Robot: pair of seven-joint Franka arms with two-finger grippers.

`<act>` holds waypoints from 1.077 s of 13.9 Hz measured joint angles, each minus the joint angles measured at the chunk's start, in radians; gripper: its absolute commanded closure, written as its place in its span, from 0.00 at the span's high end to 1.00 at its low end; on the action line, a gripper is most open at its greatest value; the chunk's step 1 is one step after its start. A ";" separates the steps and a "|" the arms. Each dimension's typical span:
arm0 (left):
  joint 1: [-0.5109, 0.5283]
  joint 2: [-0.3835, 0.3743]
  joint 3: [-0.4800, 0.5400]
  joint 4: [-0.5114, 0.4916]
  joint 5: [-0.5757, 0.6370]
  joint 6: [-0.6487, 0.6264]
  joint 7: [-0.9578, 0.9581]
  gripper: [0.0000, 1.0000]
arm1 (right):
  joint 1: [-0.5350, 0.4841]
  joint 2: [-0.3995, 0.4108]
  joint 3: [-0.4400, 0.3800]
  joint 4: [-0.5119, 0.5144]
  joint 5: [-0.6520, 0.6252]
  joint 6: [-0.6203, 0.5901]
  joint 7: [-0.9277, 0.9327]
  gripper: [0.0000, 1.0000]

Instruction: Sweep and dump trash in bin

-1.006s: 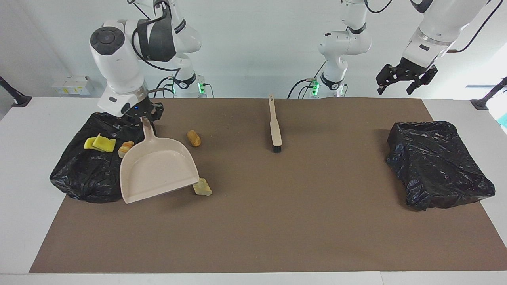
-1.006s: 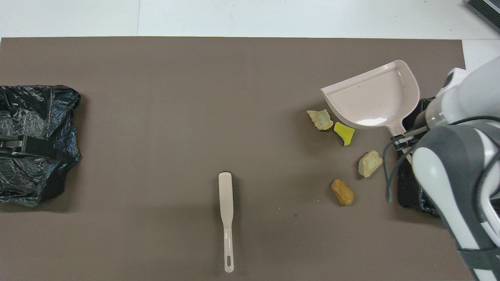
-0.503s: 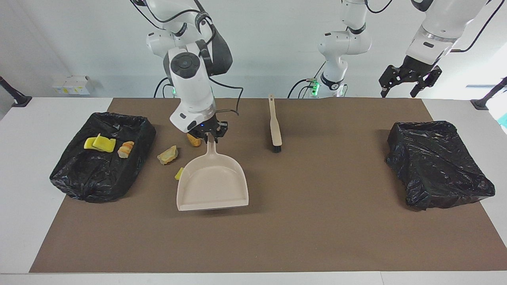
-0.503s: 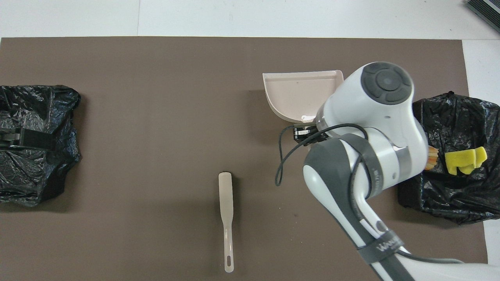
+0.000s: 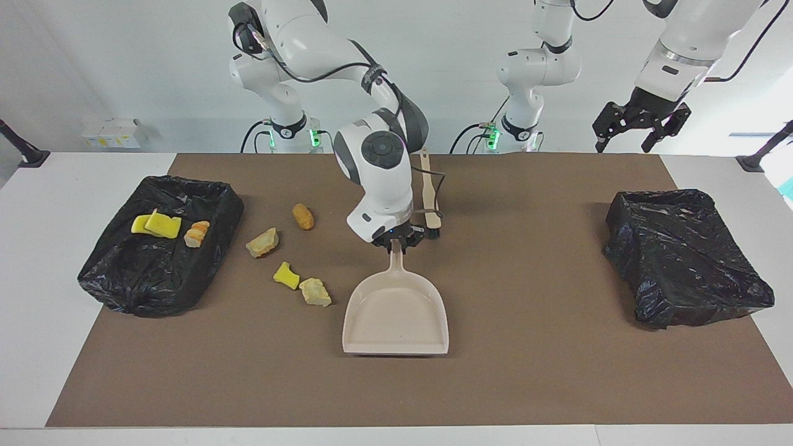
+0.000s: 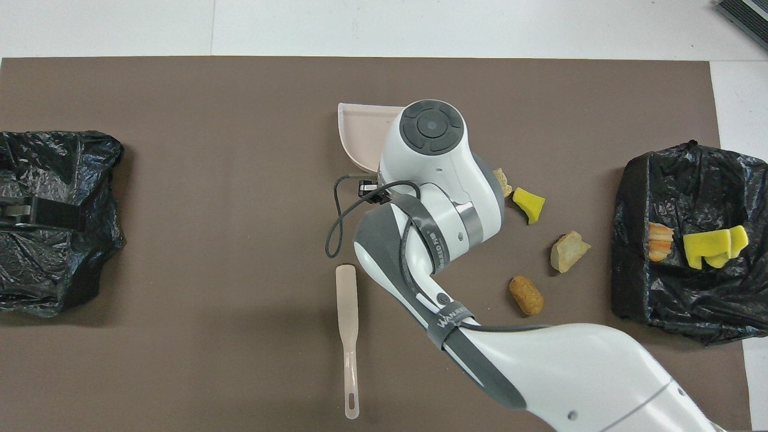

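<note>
Progress partial: three scraps (image 5: 166, 226) in bin (image 5: 124, 291), four loose scraps (image 5: 288, 254) probably still need sweeping. Right gripper (image 5: 396, 243) fingers clench dustpan (image 5: 396, 319); left gripper (image 5: 638, 127) waits, fingers released.

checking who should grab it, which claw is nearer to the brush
Right. The right claw holds the dustpan by its handle right beside the brush; the left claw hangs open in the air at the left arm's end of the table.
</note>
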 measured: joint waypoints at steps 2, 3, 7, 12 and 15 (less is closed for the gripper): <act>0.000 0.000 0.000 0.000 0.000 0.000 0.000 1.00 | 0.005 0.072 -0.001 0.066 0.000 0.007 0.000 0.99; 0.000 0.000 0.000 0.000 0.000 -0.001 0.000 1.00 | 0.006 0.082 -0.001 0.081 0.000 0.008 0.000 1.00; 0.000 0.000 0.000 0.000 0.000 -0.001 0.000 1.00 | 0.027 0.041 0.000 0.087 0.000 -0.025 0.000 1.00; -0.001 0.002 -0.006 -0.001 -0.001 0.043 0.000 1.00 | 0.072 -0.119 0.001 -0.058 0.001 -0.123 0.000 1.00; -0.001 0.008 -0.010 -0.001 -0.007 0.090 0.000 1.00 | 0.109 -0.263 0.002 -0.229 0.003 -0.123 0.000 1.00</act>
